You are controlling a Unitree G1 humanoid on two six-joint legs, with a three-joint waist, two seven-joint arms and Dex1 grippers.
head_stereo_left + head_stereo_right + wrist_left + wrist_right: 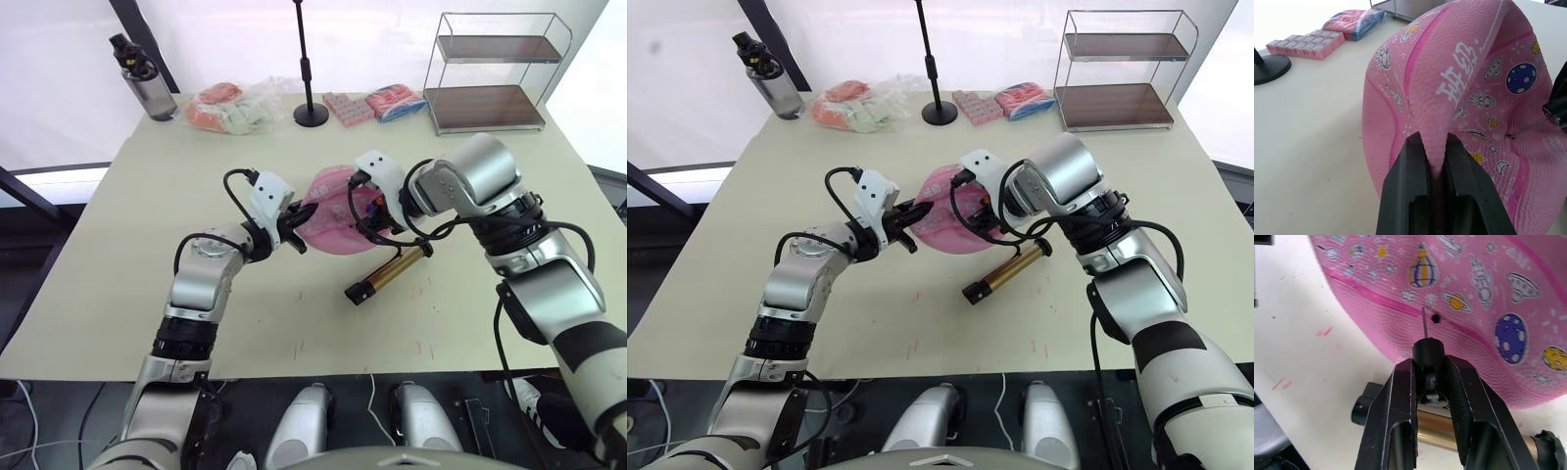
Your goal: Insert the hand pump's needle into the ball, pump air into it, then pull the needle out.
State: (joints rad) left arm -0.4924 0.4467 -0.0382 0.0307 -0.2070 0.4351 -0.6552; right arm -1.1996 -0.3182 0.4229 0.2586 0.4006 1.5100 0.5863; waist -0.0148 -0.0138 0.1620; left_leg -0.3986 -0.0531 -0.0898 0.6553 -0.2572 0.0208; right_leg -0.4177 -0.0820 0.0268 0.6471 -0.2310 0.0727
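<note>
The deflated pink ball [333, 211] stands tilted at the table's centre, folded and covered in space stickers. My left gripper [1435, 142] is shut on the ball's left rim, pinching a fold of rubber between its fingers. On the ball's right, my right gripper [1428, 364] is shut on the needle's black fitting. The thin needle [1424, 323] points at the ball, its tip just beside the small dark valve hole [1436, 318] and not inside it. The gold hand pump [387, 274] lies on the table below the ball, its black hose looping up to my right gripper [369, 209].
At the table's back stand a black microphone stand [311, 113], a dark bottle [147, 86], a clear bag of pink and green items [230, 108], pink packets [349, 107], pink-blue packets [397, 100] and a wire shelf [490, 73]. The beige table [118, 294] is bare at front left.
</note>
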